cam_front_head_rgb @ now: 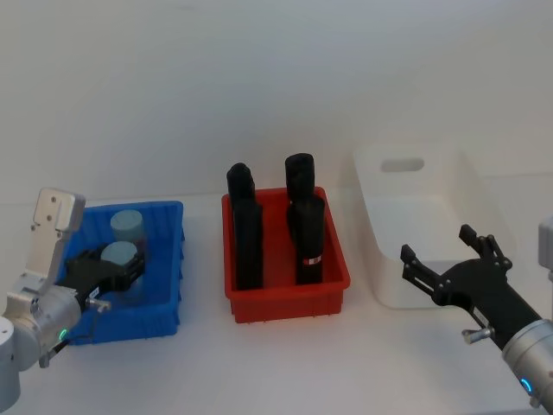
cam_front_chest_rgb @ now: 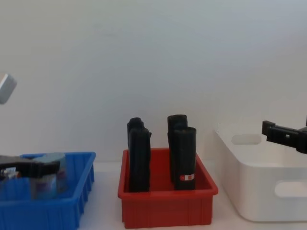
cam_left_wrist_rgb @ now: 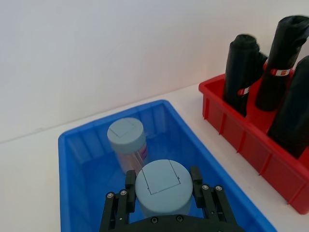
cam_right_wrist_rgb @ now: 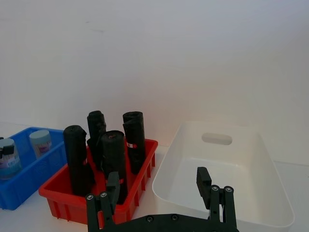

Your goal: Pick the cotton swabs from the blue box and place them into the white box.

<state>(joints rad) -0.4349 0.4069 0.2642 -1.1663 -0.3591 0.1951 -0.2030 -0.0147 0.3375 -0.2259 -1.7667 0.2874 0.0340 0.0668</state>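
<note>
Inside the blue box (cam_left_wrist_rgb: 79, 193), the left hand (cam_front_head_rgb: 115, 270) is clamped on the nearer cotton swab jar (cam_left_wrist_rgb: 161, 187). One finger sits on each side at lid height, a grip that should let the jar rise straight out. The second cotton swab jar (cam_left_wrist_rgb: 126, 137) stands upright just behind, apart from the fingers, so it looks safe from a knock. Outward on the table (cam_front_head_rgb: 285, 363), the red bin (cam_front_head_rgb: 289, 298) of upright black rolls (cam_front_head_rgb: 246, 233) sits between the blue box and the white box (cam_right_wrist_rgb: 227, 169). Any carry across must therefore clear those rolls. The right hand (cam_front_head_rgb: 439, 244) hovers near the white box's front edge, fingers apart and empty, probably placed to receive.
</note>
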